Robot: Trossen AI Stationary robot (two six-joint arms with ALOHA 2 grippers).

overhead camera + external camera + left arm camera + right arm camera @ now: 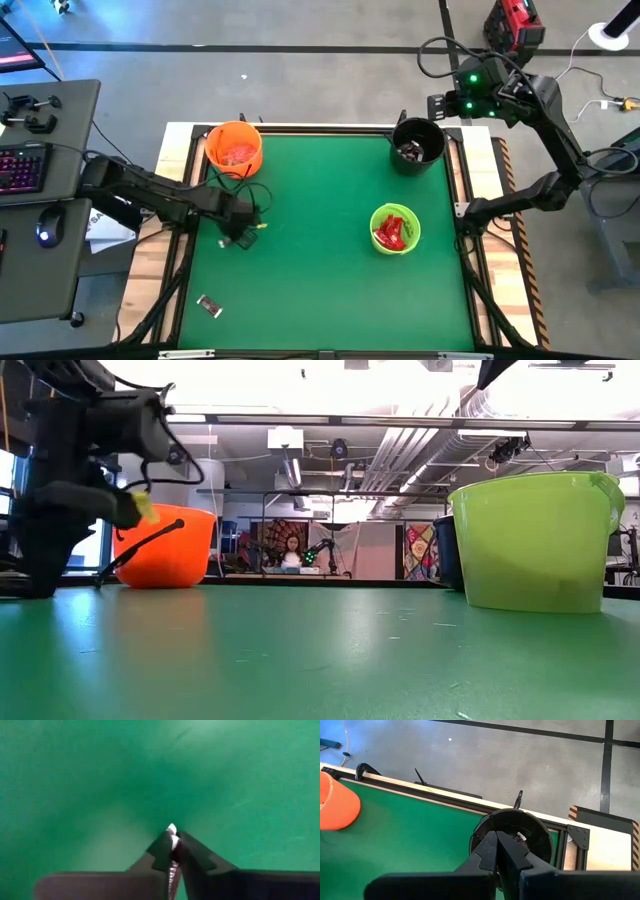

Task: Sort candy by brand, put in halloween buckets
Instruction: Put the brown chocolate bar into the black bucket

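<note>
Nearest the overhead camera lay one silvery candy (209, 306) alone on the green table (320, 280), well apart from everything else, toward the front left corner. Further in, our left gripper (240, 238) reached in from the left side and sat low on the mat just below the orange bucket (234, 148); the lime green bucket (395, 229) held red wrappers, and the black bucket (418, 145) at the far right corner held dark ones. Our right gripper (437, 104) hovered at that black bucket, pressed together and empty. At table height we saw the left arm dark at the far left with a yellow tab on it, the orange bucket (165, 547) behind it and the green bucket (535, 540) close on the right; the fingertips themselves were visible there. From the left wrist, the left gripper (172, 842) was pinching a silvery-clear candy (172, 828), a sliver of foil showing between the closed tips just above the mat. From the right wrist, the right gripper (496, 845) stood shut over the black bucket (514, 832). We judged the sweet light, its wrapper thin, crinkly and slippery, so a hold across the body seemed safer than a loose twisted end.
</note>
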